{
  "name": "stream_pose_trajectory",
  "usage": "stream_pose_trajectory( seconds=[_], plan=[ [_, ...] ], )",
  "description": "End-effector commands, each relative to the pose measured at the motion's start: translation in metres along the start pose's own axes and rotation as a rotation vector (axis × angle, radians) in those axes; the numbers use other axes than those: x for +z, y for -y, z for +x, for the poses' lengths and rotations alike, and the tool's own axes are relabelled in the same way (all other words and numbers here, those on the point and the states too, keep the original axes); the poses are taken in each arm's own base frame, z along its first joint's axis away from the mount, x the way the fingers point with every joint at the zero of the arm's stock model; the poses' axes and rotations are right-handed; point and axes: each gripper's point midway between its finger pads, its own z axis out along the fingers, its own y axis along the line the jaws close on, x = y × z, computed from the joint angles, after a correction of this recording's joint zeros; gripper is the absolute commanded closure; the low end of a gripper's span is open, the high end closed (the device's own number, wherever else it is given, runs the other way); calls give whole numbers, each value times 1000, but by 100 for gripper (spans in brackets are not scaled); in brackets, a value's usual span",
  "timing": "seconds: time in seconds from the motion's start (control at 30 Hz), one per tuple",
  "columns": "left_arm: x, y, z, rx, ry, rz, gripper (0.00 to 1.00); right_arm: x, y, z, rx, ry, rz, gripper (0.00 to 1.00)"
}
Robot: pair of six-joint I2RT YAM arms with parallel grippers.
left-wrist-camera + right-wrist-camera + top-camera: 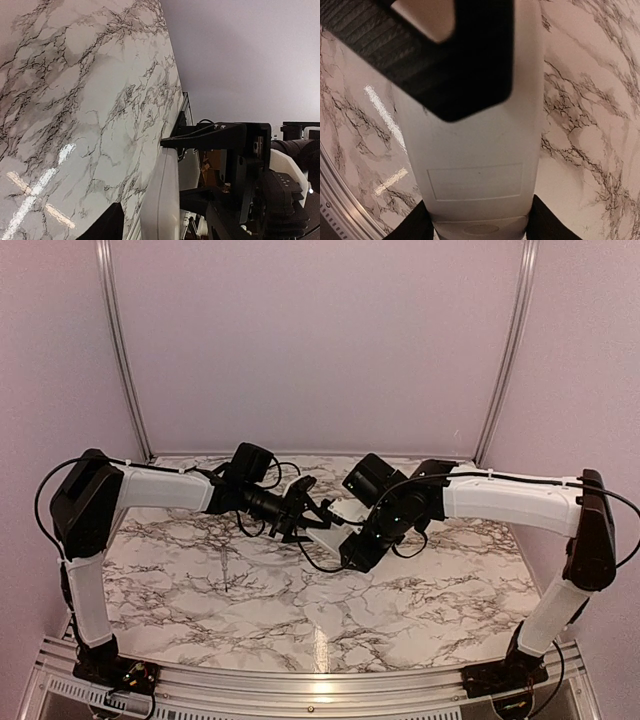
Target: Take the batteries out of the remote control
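The white remote control [336,516] hangs in the air above the middle of the marble table, between my two arms. My right gripper [481,227] is shut on its near end, a dark finger pressed against each long side. The face toward the right wrist camera [475,165] shows a faint rectangular outline and no opening. My left gripper [150,220] straddles the remote's other end across its thickness. One finger [445,60] lies over the face, while the other [107,225] still stands a small gap off the remote's edge [162,200]. The batteries are hidden.
The marble tabletop [200,570] lies below both grippers, with pale walls behind and at the sides and a metal rail [320,680] along the near edge. Cables loop under both wrists near the remote.
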Motion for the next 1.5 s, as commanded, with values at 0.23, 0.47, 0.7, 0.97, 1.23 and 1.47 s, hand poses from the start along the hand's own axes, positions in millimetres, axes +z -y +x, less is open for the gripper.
stream_pose_trajectory(
  seconds=[0.23, 0.47, 0.7, 0.97, 1.23, 1.47],
  plan=[
    [8, 12, 13, 10, -78, 71, 47, -16, 6, -19, -58, 51, 46, 53],
    [10, 11, 12, -2, -81, 76, 47, -26, 2, -25, -77, 88, 30, 53],
    [10, 12, 14, -11, -91, 85, 49, -33, -7, -29, -139, 113, 2, 53],
    [9, 16, 14, -22, -89, 101, 52, -32, -15, -27, -182, 108, 0, 53],
    [9, 9, 23, -43, -101, 90, 55, -31, -10, -26, -188, 105, 28, 53],
    [13, 10, 25, -40, -109, 90, 65, -30, -10, -25, -192, 103, 32, 53]
  ],
)
